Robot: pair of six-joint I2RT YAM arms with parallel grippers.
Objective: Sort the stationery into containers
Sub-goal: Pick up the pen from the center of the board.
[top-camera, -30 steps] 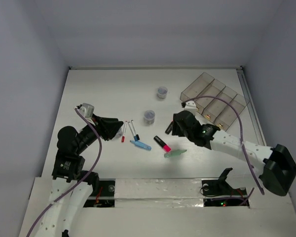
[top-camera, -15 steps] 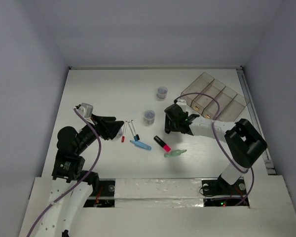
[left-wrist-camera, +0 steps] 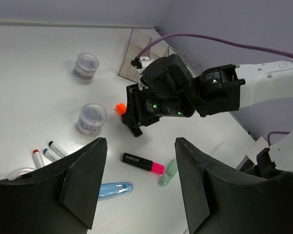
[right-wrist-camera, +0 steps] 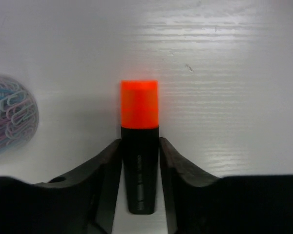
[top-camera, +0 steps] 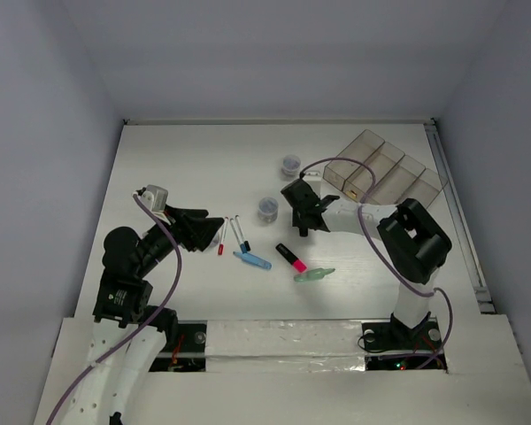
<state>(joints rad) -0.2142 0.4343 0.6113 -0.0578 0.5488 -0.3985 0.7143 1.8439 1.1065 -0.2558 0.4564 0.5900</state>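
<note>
Gripping the orange highlighter (right-wrist-camera: pixel 139 105) by its black body, the right gripper (right-wrist-camera: pixel 139 144) is hanging close to the white table (top-camera: pixel 186 159), beside a round pot (top-camera: pixel 267 208). The left gripper (left-wrist-camera: pixel 139 144) is partly open, holding nothing, near two white pens (top-camera: pixel 238 232). The grey tray (top-camera: pixel 385 173) is sitting at the far right. Pale walls (top-camera: pixel 248 62) are standing around.

White tabletop (top-camera: pixel 186 159), seen from above. Smoky four-bin tray (top-camera: pixel 385 177) at 2 o'clock, set askew. One round pot (top-camera: pixel 290 164) at 12 o'clock, second pot (top-camera: pixel 267 208) near centre. Red-tipped white pen (top-camera: pixel 223 235) and blue-tipped white pen (top-camera: pixel 239 233) side by side at 9 o'clock. Light-blue marker (top-camera: pixel 252 260) at 7 o'clock. Pink-black highlighter (top-camera: pixel 291 258) at 6 o'clock. Pale-green tube (top-camera: pixel 314 275) lies just beside it, at its 5 o'clock.
</note>
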